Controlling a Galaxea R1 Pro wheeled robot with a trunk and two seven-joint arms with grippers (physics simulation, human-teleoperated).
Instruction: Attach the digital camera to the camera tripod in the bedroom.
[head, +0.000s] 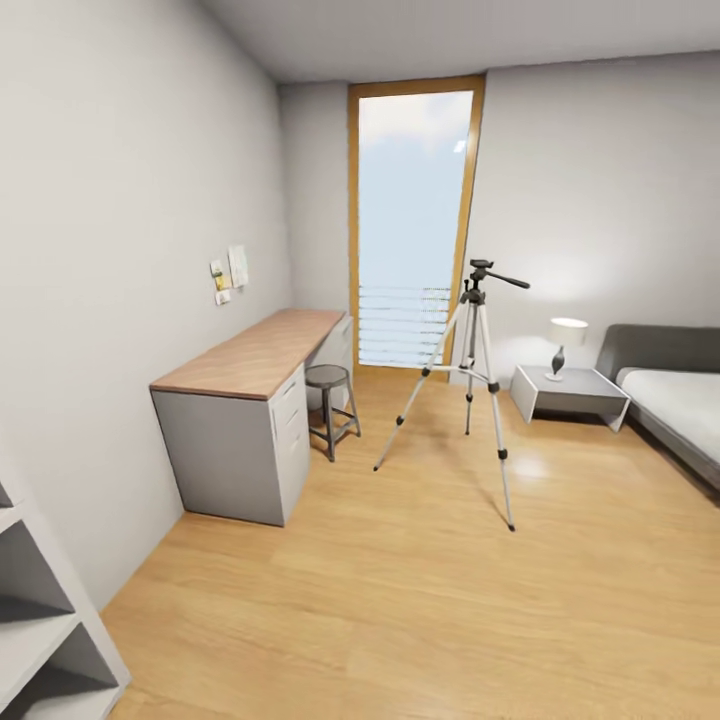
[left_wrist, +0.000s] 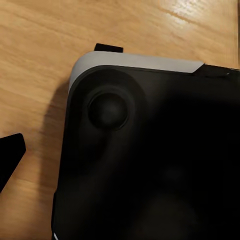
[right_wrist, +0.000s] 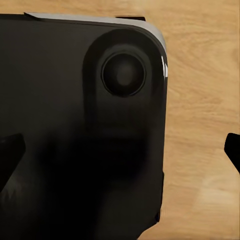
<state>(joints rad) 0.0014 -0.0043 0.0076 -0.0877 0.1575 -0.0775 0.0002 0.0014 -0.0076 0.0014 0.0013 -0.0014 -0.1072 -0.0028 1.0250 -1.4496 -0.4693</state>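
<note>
The camera tripod (head: 478, 300) stands upright on the light wood floor in the middle of the bedroom, in front of the tall window. It has silver legs and a dark pan head with a side handle pointing right. The digital camera is out of view. In the right wrist view my right gripper (right_wrist: 120, 152) is open, one dark fingertip (right_wrist: 10, 152) at each side, with nothing between them. In the left wrist view one dark fingertip (left_wrist: 11, 157) of my left gripper (left_wrist: 120, 162) sits far to the side, so it reads as open and empty. Both hang over my black base.
A wood-topped desk (head: 262, 352) runs along the left wall with a round grey stool (head: 330, 400) beside it. A nightstand (head: 568, 392) with a lamp (head: 565, 345) and the bed (head: 680, 395) are at the right. A white cubby shelf (head: 40, 620) is at the near left. Open floor lies between me and the tripod.
</note>
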